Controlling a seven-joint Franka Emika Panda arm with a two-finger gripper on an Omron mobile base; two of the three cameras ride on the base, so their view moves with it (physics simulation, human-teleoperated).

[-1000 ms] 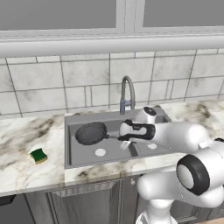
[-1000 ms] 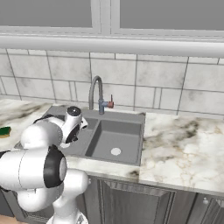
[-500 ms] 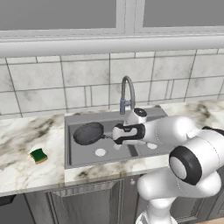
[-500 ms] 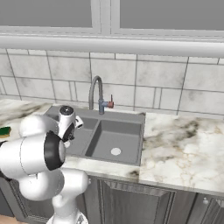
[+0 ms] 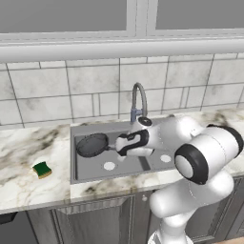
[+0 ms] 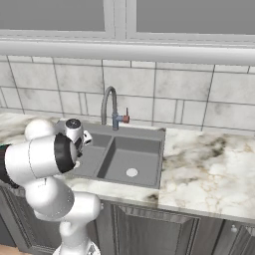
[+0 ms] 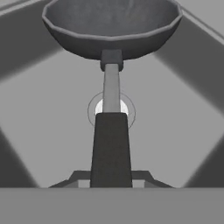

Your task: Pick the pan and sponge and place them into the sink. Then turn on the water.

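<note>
The pincer (image 5: 116,147) is clamped tight on the black handle of the pan (image 5: 92,145), holding it out over the left basin of the sink (image 5: 86,172). From the hand's own camera the pan (image 7: 111,27) hangs beyond the pale drain (image 7: 111,110), handle running straight back between the fingers. The sponge (image 5: 42,169) sits on the marble desk (image 5: 28,186), left of the sink and well apart from it. The arched faucet (image 5: 138,101) stands behind the divider.

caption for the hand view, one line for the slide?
Gripper shut on the pan handle, over the sink drain.
</note>
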